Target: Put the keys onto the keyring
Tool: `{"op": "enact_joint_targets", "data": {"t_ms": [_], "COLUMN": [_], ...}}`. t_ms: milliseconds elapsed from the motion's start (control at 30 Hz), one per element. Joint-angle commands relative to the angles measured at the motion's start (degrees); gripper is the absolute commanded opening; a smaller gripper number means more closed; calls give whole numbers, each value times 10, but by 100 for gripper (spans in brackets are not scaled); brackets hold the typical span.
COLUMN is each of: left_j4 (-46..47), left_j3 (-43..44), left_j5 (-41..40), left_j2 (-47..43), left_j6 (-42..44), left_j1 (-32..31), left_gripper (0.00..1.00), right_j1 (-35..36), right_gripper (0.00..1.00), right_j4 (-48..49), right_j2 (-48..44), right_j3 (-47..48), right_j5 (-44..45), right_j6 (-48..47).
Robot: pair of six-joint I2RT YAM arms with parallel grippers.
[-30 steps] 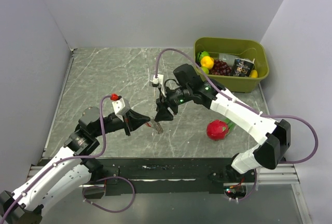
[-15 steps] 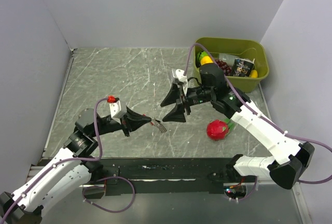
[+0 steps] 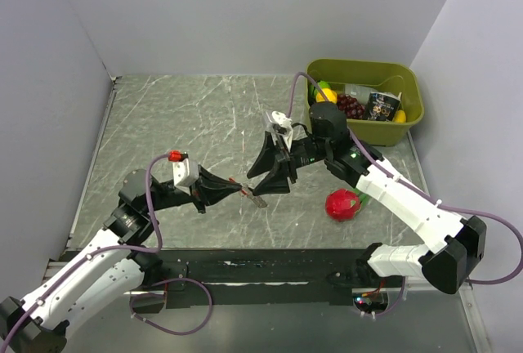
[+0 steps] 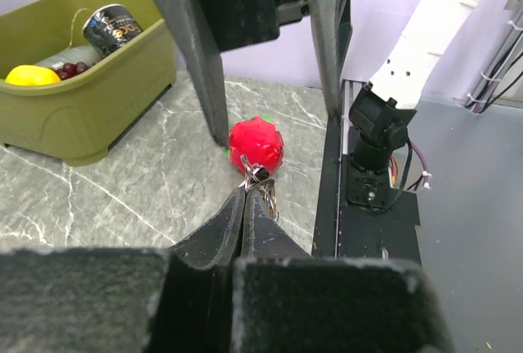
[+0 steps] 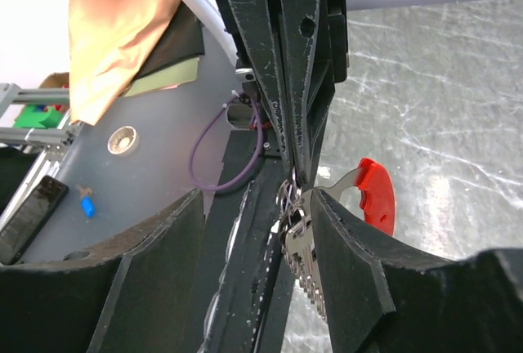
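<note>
top external: left gripper clamps keys mid table; right gripper agape.

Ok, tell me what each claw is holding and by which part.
The left claw is shut on the keys, pinching the end where the red piece and jagged strip join. The right claw is open around them, holding nothing.

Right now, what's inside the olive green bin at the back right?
In the olive bin: a yellow fruit, dark grapes, a dark can and another yellow piece at the right end. The right arm covers its near-left corner; the floor beneath is hidden.
</note>
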Motion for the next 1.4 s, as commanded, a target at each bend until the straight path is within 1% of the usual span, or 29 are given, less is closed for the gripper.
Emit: {"op": "enact_joint_targets", "data": {"t_ms": [0,133,167,333,433,467,633,667,733,833,867,1000,1100,1167,1200,1233,1267,1333,1367], "left_j4": [44,47,48,53,53,52,53,57,62,71,70,55,28,-25,-48,-72,-124,-173,-203], "left_j3": [35,36,36,38,38,39,39,39,36,35,35,39,47,64,73,95,107,138,147], "left_j5": [18,11,10,11,7,6,3,3,3,0,0,-3,-3,-1,-1,-3,-2,3,2], "left_j2": [6,6,6,12,12,12,6,6,4,1,0,-1,-1,3,6,13,16,25,27], "left_j6": [-5,-11,-12,-20,-22,-22,-22,-23,-27,-33,-33,-27,-15,2,24,35,47,80,88], "left_j1": [-3,-3,-3,-3,-4,-4,-5,-5,-5,-5,-5,-5,-5,-5,-5,-5,-5,-5,-5], "left_gripper": [1,1,1,1,1,1,1,1,1,1,1,1,1,2,4,7,14,19,24], "right_j1": [6,11,11,13,13,13,13,13,13,13,13,12,13,13,13,13,12,12,11], "right_gripper": [62,62,62,57,48,43,36,30,26,8,0,0,0,0,0,0,0,0,0], "right_j4": [60,64,73,105,123,124,132,133,131,125,124,98,50,-1,-18,-37,-77,-116,-134], "right_j2": [-7,4,6,14,17,18,23,23,22,21,21,19,21,23,23,23,25,28,30], "right_j3": [-13,-13,-15,-33,-41,-40,-45,-47,-46,-42,-42,-31,-13,7,15,23,38,52,67], "right_j5": [6,10,10,5,4,4,6,7,10,18,19,33,41,51,55,61,63,67,73], "right_j6": [29,32,47,75,88,88,99,100,100,98,99,82,52,37,2,-11,-23,-60,-72]}}
